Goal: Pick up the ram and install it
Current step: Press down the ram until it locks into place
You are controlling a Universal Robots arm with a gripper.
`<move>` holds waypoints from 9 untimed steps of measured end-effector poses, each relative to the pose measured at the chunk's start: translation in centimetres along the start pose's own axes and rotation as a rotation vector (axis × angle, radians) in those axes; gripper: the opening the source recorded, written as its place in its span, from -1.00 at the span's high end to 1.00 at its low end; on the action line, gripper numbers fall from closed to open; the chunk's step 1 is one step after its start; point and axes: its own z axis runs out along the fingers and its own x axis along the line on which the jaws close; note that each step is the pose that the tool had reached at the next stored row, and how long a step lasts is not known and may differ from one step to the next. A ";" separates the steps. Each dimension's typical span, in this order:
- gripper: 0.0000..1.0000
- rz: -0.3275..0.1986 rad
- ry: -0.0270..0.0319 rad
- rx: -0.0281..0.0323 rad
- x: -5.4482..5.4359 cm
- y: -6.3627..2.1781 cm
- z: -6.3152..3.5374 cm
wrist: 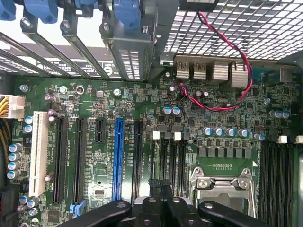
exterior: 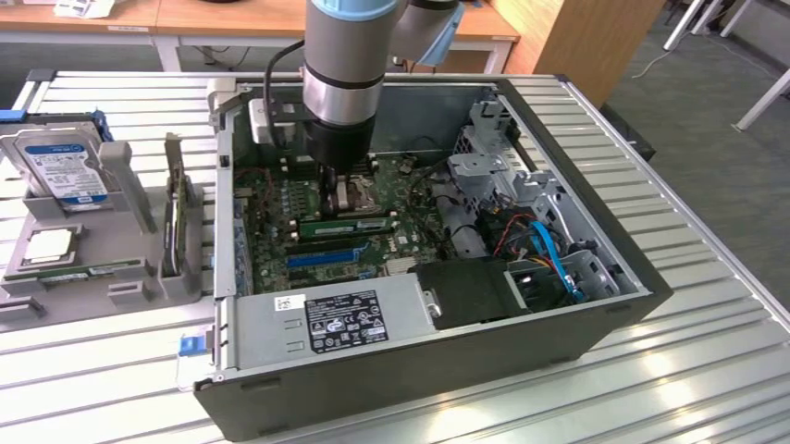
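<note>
The ram (exterior: 351, 225), a long thin green stick with black chips, stands on edge along a slot of the motherboard (wrist: 94, 94) inside the open computer case (exterior: 408, 379). My gripper (exterior: 336, 205) reaches down into the case beside the processor socket (wrist: 222, 184), right above the ram's top edge. I cannot tell whether it touches the stick. In the wrist view the gripper (wrist: 163, 185) is shut, its black fingers pressed together over the memory slots with white clips, between the blue slot (wrist: 118, 161) and the socket.
A grey fixture (exterior: 124, 287) on the exterior view's left carries a silver hard drive (exterior: 62, 166), a square silver chip (exterior: 47, 245), another green stick (exterior: 87, 272) and an upright card (exterior: 179, 222). The power supply (exterior: 339, 319) and drive cage with cables (exterior: 543, 250) crowd the case.
</note>
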 end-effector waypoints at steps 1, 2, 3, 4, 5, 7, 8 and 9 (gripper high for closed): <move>0.80 0.000 0.0000 0.0001 0.0 0.00 0.05; 0.80 0.000 0.0001 0.0000 0.0 0.00 0.10; 0.80 0.000 0.0000 0.0000 0.0 -0.01 0.15; 0.80 0.000 0.0000 0.0000 0.0 -0.01 0.20; 0.80 0.000 0.0000 0.0000 0.0 -0.01 0.24; 0.80 0.000 0.0001 0.0000 0.0 -0.01 0.31; 0.80 0.000 0.0002 -0.0001 0.0 -0.01 0.33; 0.80 0.000 0.0003 -0.0001 0.0 -0.01 0.33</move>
